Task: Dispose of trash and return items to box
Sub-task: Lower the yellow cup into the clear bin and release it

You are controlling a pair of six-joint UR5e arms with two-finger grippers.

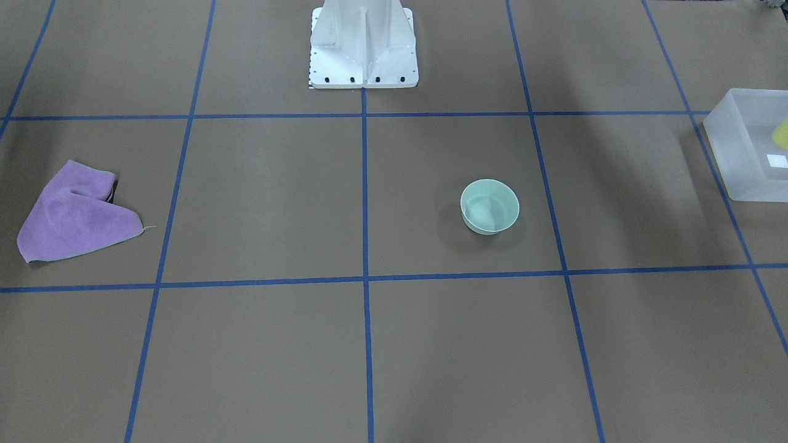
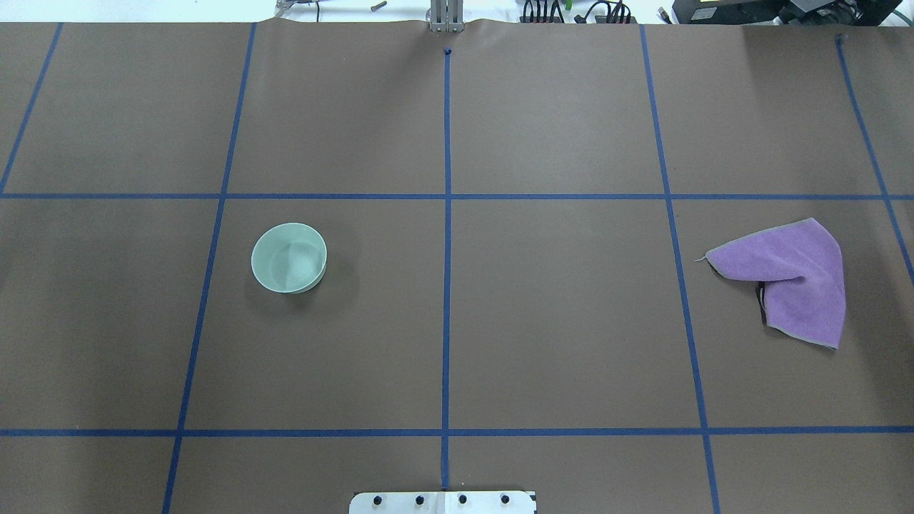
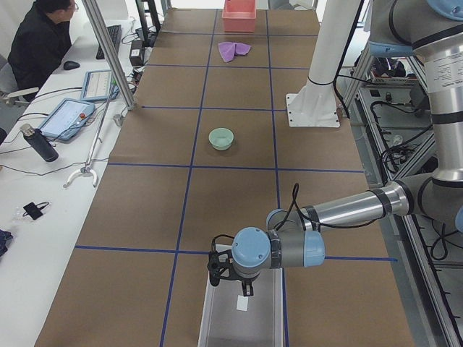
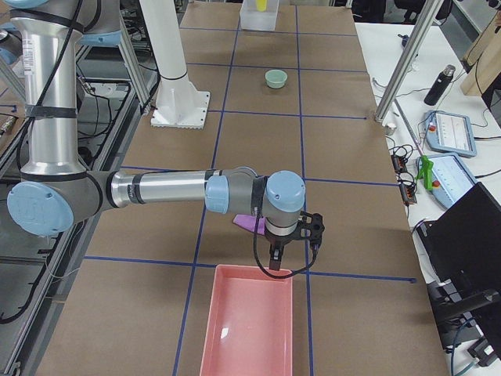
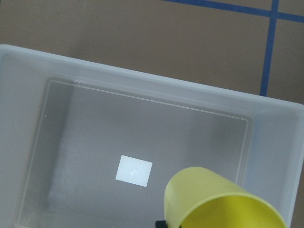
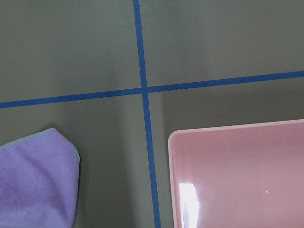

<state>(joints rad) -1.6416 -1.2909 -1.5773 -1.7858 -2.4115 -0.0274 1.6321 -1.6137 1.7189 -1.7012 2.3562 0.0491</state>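
Two claws: the left one is closed on the yellow cup, the right one is open. The left gripper (image 3: 239,283) hangs over the box in the lower middle of the left side view. The right gripper (image 4: 286,252) hangs over the rim of the pink tray (image 4: 235,329). Neither wrist view shows fingers clearly.
Cup: the yellow cup (image 5: 209,202) fills the lower right of the left wrist view, tilted with its mouth toward the lens, over the floor of the box (image 5: 142,78).
Bowl: the mint bowl (image 1: 489,206) stands alone right of centre in the front view, well apart from the box.
Risk, cup: if it is let go while tilted, it may bounce or roll against a wall, perhaps over the rim.
Risk, bowl: its smooth, shallow rim could slip from a pinch on the carry to the box.
Risk, cloth: the purple cloth (image 6: 33,183) lies just beside the tray, so a low right arm could drag it.
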